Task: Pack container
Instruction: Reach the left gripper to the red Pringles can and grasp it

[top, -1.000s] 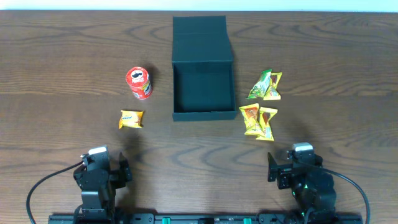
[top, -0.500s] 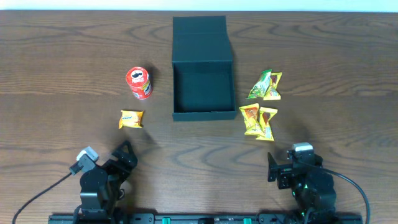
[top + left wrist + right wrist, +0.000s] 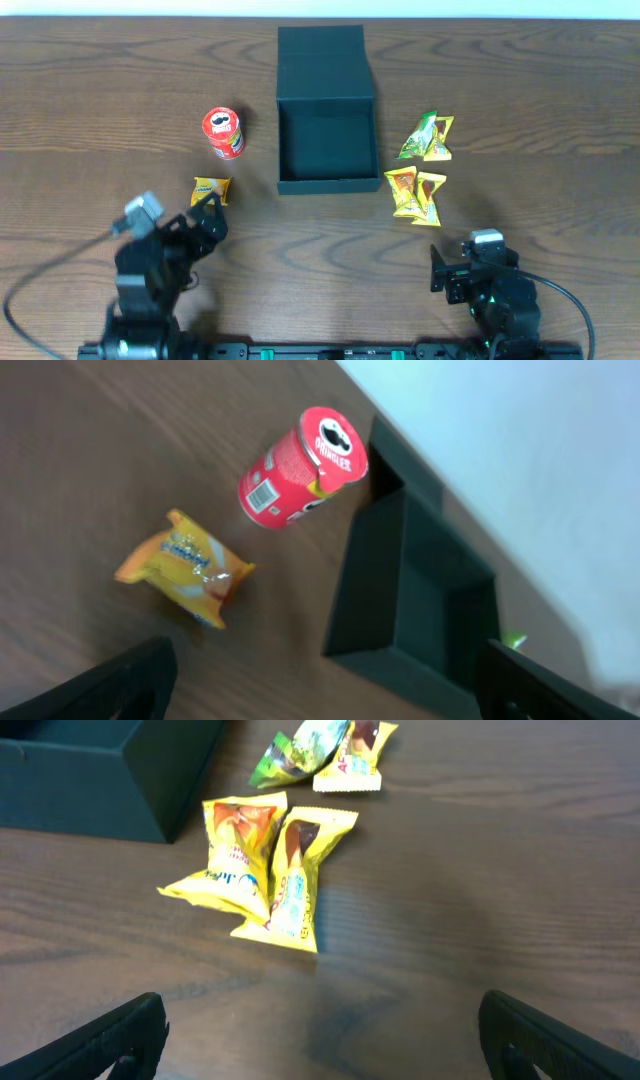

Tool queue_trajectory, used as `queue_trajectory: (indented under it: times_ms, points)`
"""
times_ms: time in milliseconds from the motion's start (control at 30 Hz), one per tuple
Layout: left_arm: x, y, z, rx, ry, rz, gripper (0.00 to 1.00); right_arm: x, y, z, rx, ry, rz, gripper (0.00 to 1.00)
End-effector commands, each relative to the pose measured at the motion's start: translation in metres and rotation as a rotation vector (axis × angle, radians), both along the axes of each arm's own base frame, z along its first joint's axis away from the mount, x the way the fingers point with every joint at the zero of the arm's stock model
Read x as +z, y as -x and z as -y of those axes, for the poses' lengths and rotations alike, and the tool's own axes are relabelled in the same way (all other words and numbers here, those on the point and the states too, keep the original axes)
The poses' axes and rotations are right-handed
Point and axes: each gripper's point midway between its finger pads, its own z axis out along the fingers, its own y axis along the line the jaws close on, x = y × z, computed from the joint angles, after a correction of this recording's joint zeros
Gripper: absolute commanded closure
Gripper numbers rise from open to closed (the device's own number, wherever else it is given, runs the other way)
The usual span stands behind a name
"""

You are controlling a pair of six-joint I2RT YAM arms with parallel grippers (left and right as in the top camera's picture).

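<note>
While the box (image 3: 326,185) sits mid-worktop (image 3: 560,100) with its lid flapped back, ready for loading, I've got the left fingers (image 3: 125,685) spread wide and empty, aimed at the red can, likely my first pick. Right fingers (image 3: 110,1040) hang released, facing the snack packets (image 3: 417,194) beside the box.

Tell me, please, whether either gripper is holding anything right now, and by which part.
Nothing is held. The left gripper is open and empty near the orange snack packet; the right gripper is open and empty too.

Container (image 3: 95,770) mostly off-frame, R wrist.
</note>
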Motion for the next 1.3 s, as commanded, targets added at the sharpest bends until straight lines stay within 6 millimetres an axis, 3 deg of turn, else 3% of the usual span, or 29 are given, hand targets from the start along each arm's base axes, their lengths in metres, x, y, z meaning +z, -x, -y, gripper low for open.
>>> queue_trajectory:
  times_ms: [0, 100, 233, 367, 500, 733, 1033, 1267]
  points:
    - [0.035, -0.027, -0.001, -0.133, -0.232, -0.025, 0.04, -0.005, 0.0, 0.002, -0.014, -0.007, -0.009, 0.01]
    - [0.042, -0.053, -0.011, -0.186, -0.387, -0.18, 0.04, -0.005, 0.0, 0.002, -0.014, -0.007, -0.009, 0.01]
    - [0.042, -0.104, -0.03, -0.307, -0.642, -0.445, 0.04, -0.005, 0.0, 0.002, -0.014, -0.007, -0.009, 0.01]
    - [0.029, -0.143, -0.025, -0.404, -0.759, -0.582, 0.04, -0.005, 0.0, 0.002, -0.014, -0.007, -0.009, 0.01]
    - [0.007, -0.173, -0.002, -0.481, -0.783, -0.62, 0.05, -0.005, 0.0, 0.002, -0.014, -0.007, -0.009, 0.01]
    - [-0.045, -0.18, 0.007, -0.551, -0.785, -0.728, 0.05, -0.005, 0.0, 0.002, -0.014, -0.007, -0.009, 0.01]
    - [-0.064, -0.183, 0.013, -0.564, -0.745, -0.748, 0.05, -0.005, 0.0, 0.002, -0.014, -0.007, -0.009, 0.01]
    - [-0.091, -0.185, 0.011, -0.577, -0.738, -0.802, 0.05, -0.005, 0.0, 0.002, -0.014, -0.007, -0.009, 0.01]
